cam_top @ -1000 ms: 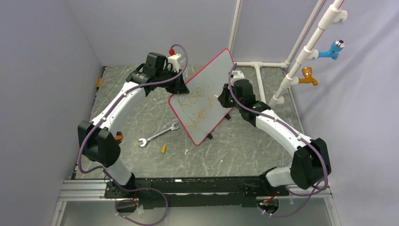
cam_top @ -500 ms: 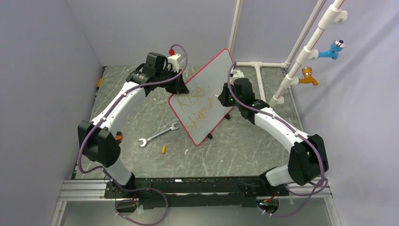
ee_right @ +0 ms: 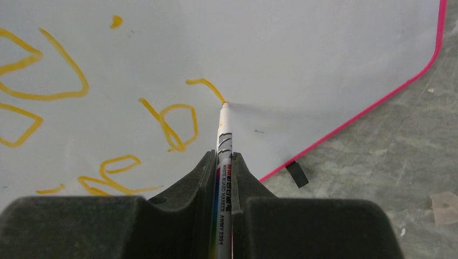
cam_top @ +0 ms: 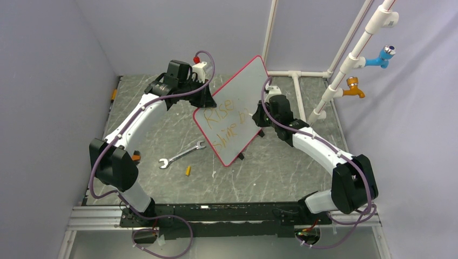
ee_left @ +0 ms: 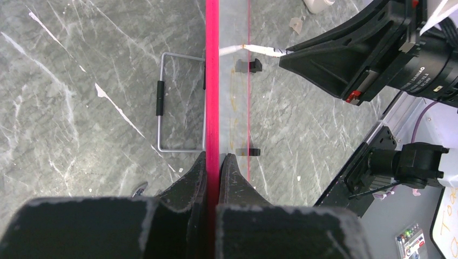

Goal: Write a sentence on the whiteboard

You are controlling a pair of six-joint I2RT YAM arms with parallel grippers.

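Left tool (ee_left: 214, 157) clamping whiteboard (cam_top: 240, 94) rim, right tool (ee_right: 222, 157) gripping marker (ee_right: 222, 129) (tip on sentence (ee_right: 202, 82) stroke)

Grey marbled table (cam_top: 162, 124). A silver wrench (cam_top: 182, 154) is laid flat left of centre. A small yellow piece (cam_top: 188, 171) is seen just beside it, on the near side, with a white scrap (cam_top: 214, 173) close by. The whiteboard (cam_top: 243, 86) is stood tilted mid-table on black clip feet (cam_top: 241, 156). A white pipe frame (cam_top: 298, 89) is laid at the back right.
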